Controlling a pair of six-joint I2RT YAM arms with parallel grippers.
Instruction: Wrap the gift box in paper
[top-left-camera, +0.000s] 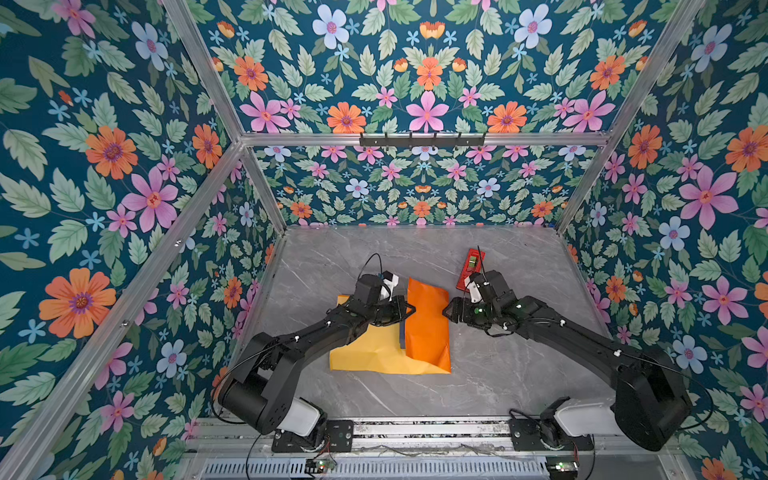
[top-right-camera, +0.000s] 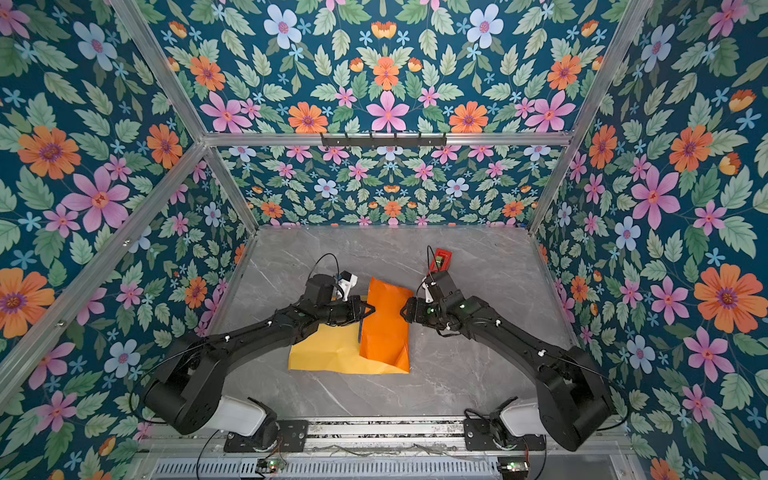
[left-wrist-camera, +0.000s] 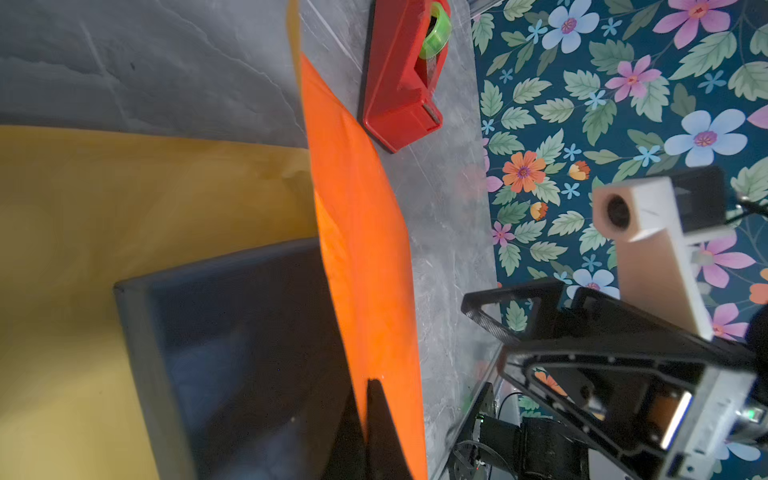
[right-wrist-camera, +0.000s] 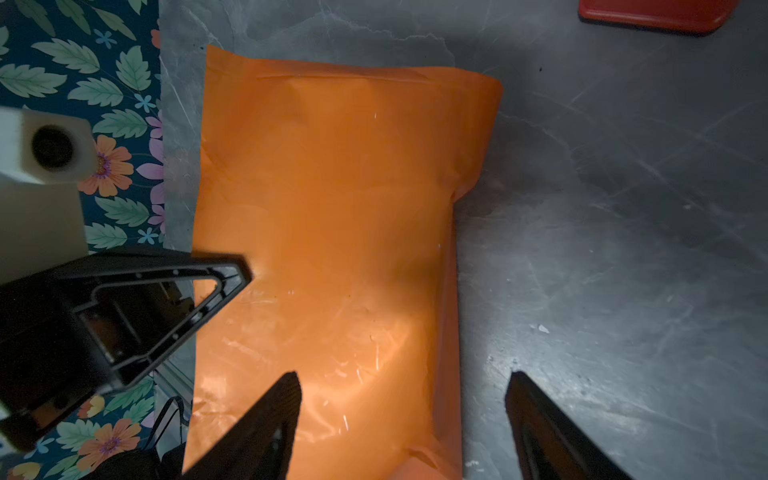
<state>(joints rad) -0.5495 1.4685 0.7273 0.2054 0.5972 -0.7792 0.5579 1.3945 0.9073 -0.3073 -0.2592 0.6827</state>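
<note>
Gift box (left-wrist-camera: 249, 353) on paper (top-left-camera: 365, 353), w/ tape dispenser (top-left-camera: 469, 270) behind, to rt.

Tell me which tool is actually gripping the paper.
The left tool, shut on the raised orange flap of the paper beside the gift box; the right tool stands open, holding nothing.

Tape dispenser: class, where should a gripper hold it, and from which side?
Probably grip the tape dispenser across its two long side walls, near mid-length, from above: it is narrow and sits on its base, green roll at one end. The open right gripper is nearest.
</note>
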